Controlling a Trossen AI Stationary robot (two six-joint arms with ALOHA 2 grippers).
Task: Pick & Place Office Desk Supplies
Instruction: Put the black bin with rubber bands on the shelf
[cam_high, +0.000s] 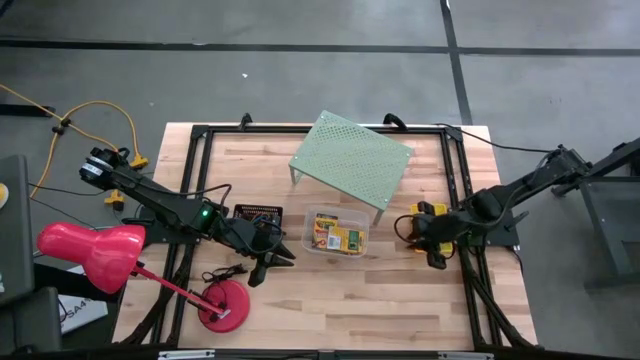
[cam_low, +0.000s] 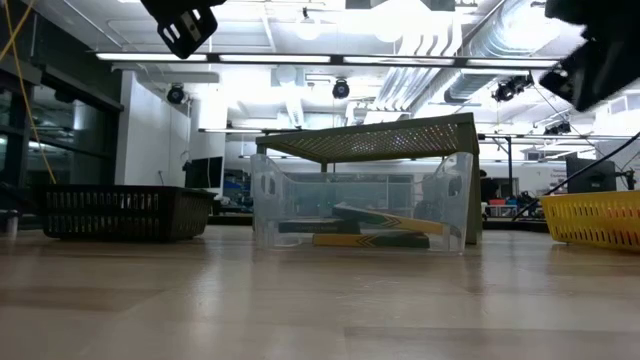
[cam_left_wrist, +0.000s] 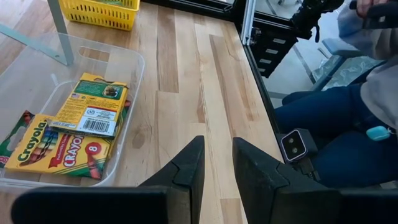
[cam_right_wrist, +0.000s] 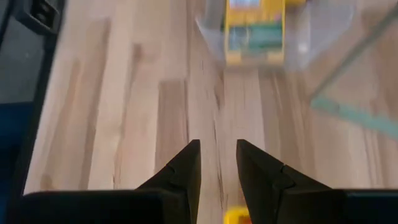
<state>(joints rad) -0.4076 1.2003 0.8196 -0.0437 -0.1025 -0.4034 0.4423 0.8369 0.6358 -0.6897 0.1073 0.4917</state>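
Bench (cam_high: 330, 290): pale wood planks.
Left hand (cam_left_wrist: 217, 165): released, narrow gap between dark fingers, nothing held, hovering beside the tub.
Clear tub (cam_high: 337, 233): thin plastic, mid-bench, holding flat card boxes (cam_left_wrist: 93, 109).
Right hand (cam_right_wrist: 217, 165): released, empty, above yellow basket (cam_high: 428, 222).

Wooden table (cam_high: 330, 290): tub (cam_high: 338, 234), tray (cam_high: 258, 215), basket (cam_high: 428, 222)

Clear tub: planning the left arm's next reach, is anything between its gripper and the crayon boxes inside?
Nothing visible stands between them. The left gripper hangs over bare wood beside the clear tub, jaws slightly apart and empty. The crayon boxes lie uncovered in the open-topped tub; only its low wall intervenes.
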